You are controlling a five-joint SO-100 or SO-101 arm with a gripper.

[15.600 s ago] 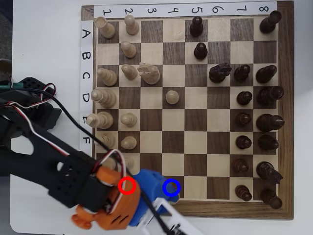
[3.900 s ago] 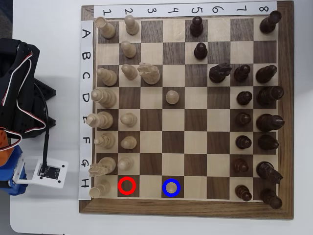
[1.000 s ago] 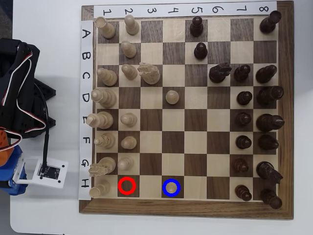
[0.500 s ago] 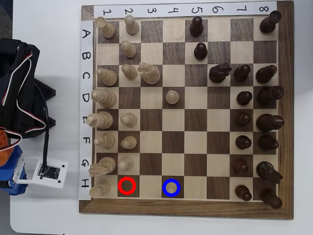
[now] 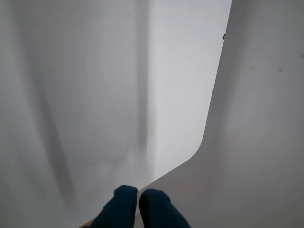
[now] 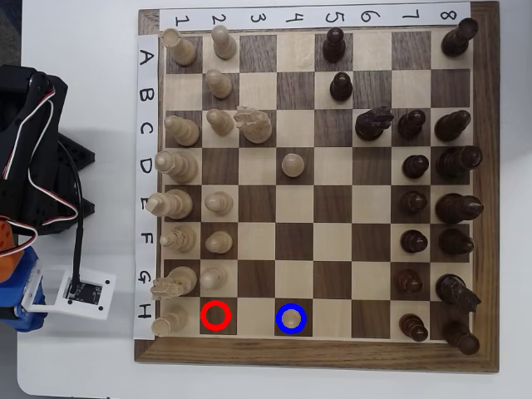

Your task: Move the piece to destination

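Overhead view: chessboard (image 6: 320, 356) w/ handwritten labels, nos. 1–8 along the top edge, letters A–H down the left edge. Blue ring (image 6: 291, 318) drawn on a dark sq. in row H, col. 4; a cream pawn (image 6: 292, 318) stands inside it. Red ring (image 6: 217, 315) marks the dark sq. in row H, col. 2, no piece in it. Arm (image 6: 33, 166) sits left of the board, off its edge. Wrist view: gripper (image 5: 138, 194) at the bottom edge, dark blue fingertips (image 5: 124, 199) pressed together, holding nothing, over a white surface (image 5: 256, 156).
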